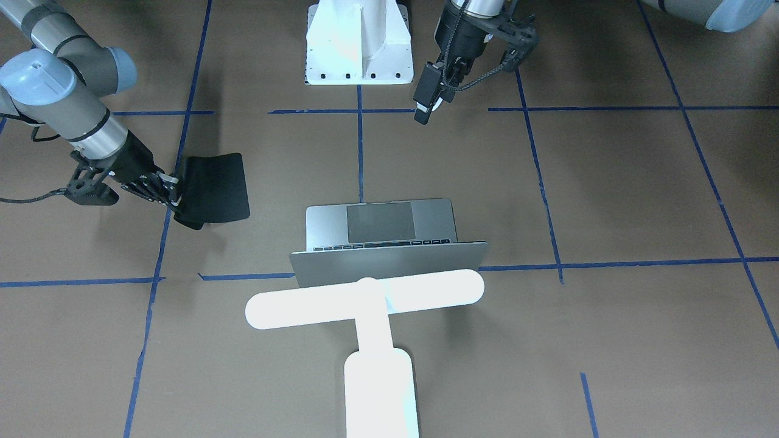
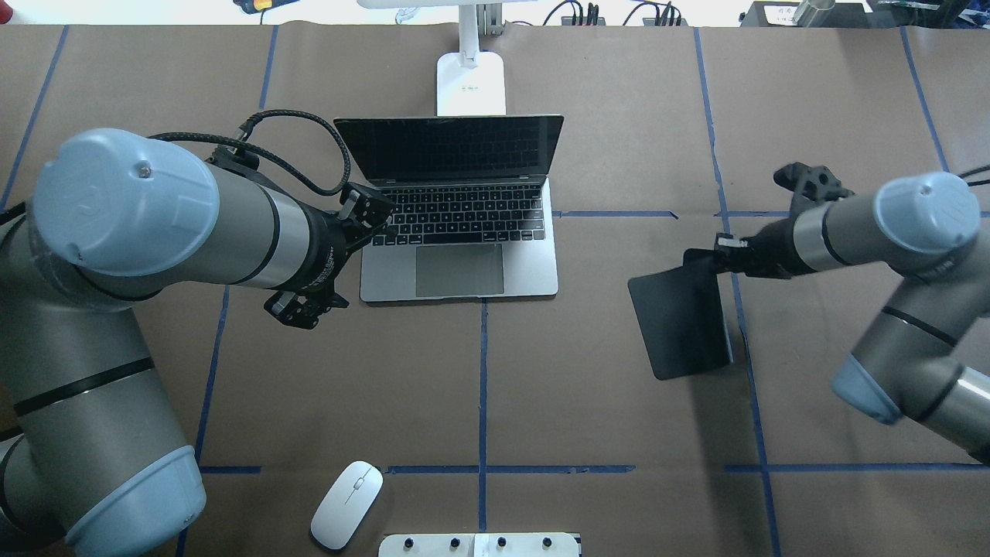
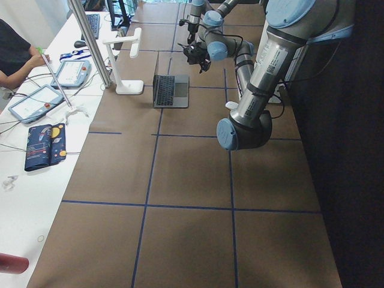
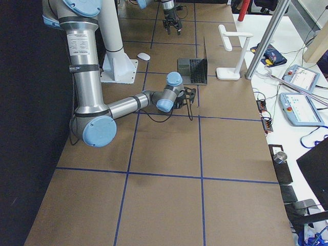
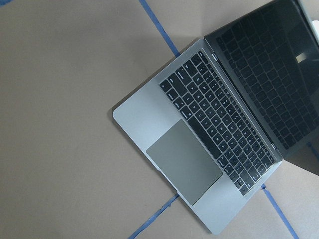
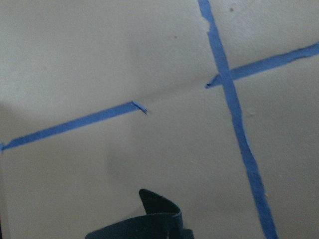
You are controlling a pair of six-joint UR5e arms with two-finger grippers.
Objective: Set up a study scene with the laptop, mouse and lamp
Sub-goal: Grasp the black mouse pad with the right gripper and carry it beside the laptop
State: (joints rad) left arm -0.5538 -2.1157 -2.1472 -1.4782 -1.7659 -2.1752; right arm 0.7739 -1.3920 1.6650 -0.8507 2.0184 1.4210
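Facing the robot: open laptop (image 1: 380, 222) at mid tabletop (image 1: 633, 201), back of the lid toward the camera, trackpad toward the robot. Just before the lid, the glowing lamp (image 1: 365, 301), its bar head crossing the lid's lower edge. At the view's left, the right gripper (image 1: 172, 193) clamped on the edge of a black mat (image 1: 216, 188), which curls at its near corner. Up top, the left gripper (image 1: 424, 109) hanging beside the white pedestal (image 1: 359, 48); fingers apart or together, cannot tell.

From overhead: dark screen, lamp base just behind the lid. Flat on the tabletop near the robot's edge, the mouse (image 2: 346, 504), just left of the pedestal and well apart from the laptop. Left gripper over the laptop's left edge. Black mat tilted, to the laptop's right and apart from it.

Side views: lamp upright beside the open laptop; both grippers too small to judge.

Left wrist: keyboard, trackpad and dark screen seen from above. Right wrist: a curled dark strip of mat at the bottom edge, over blue tape lines (image 6: 234, 124).
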